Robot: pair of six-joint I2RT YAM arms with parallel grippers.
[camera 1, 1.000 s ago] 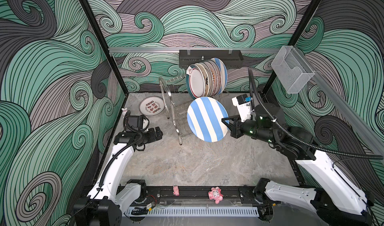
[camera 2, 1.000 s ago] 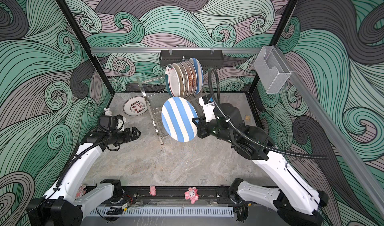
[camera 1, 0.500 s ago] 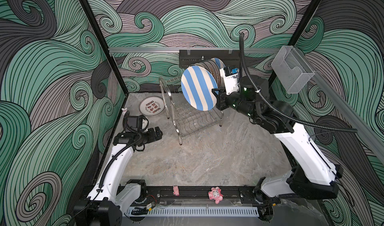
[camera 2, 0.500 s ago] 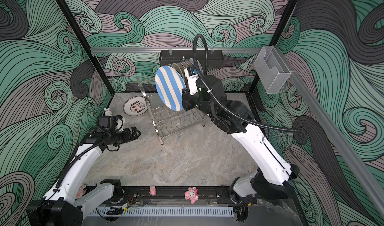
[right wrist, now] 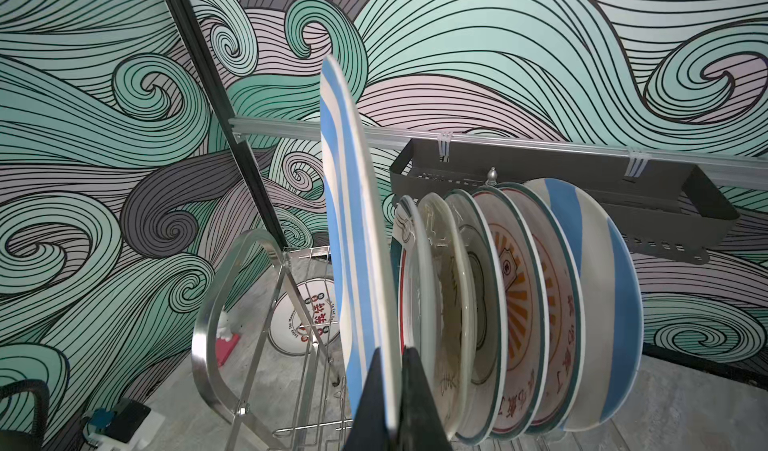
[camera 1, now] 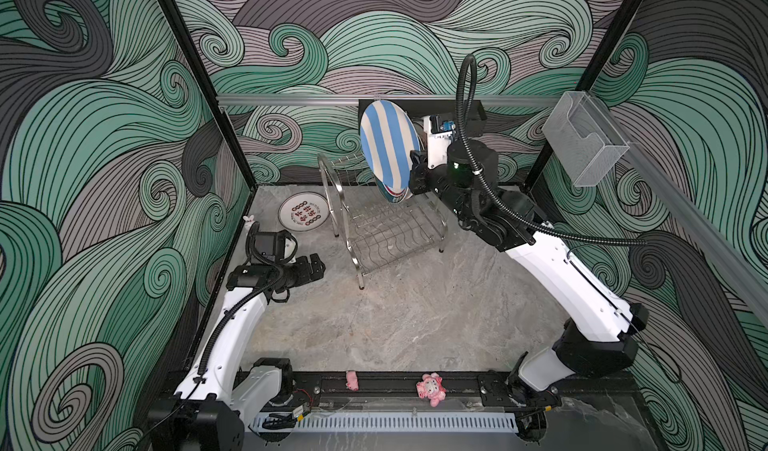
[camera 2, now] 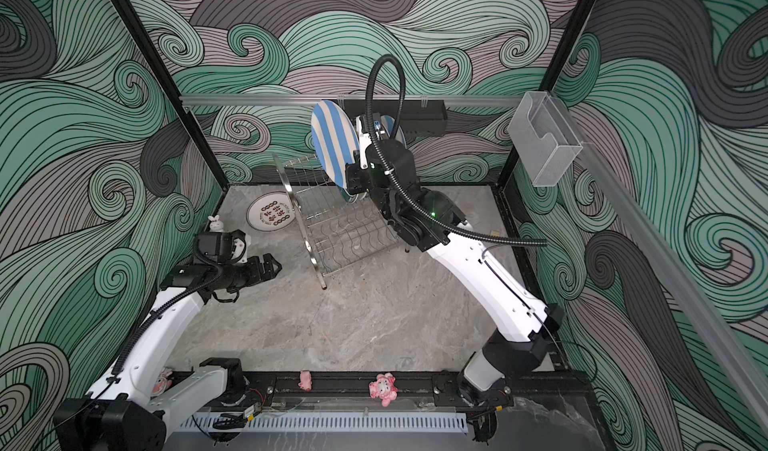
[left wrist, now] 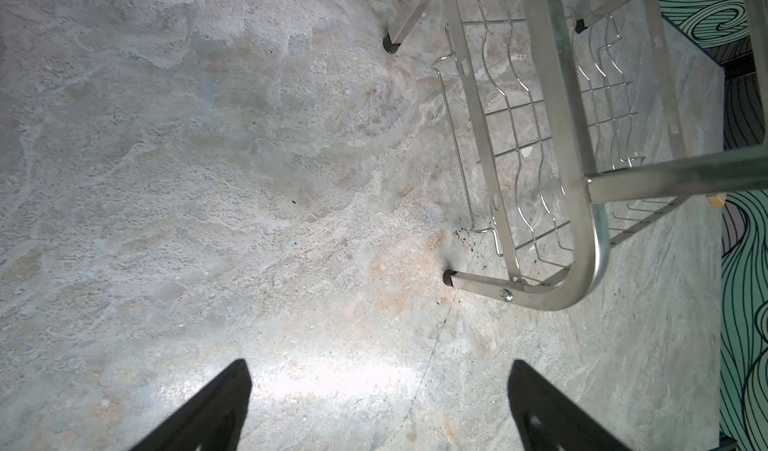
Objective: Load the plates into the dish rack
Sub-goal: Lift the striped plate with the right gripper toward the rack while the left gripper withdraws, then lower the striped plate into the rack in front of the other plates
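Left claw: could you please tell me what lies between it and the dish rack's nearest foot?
Nothing lies there: the left wrist view shows only bare tabletop between the open left claw and the nearest foot of the dish rack.

Right gripper (right wrist: 394, 359) clamped, left gripper (left wrist: 378, 366) spread

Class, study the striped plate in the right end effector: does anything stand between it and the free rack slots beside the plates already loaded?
Nothing visible does. The striped plate, upright in the right end effector, is beside the loaded plates; the wires of the dish rack on its open side look bare.
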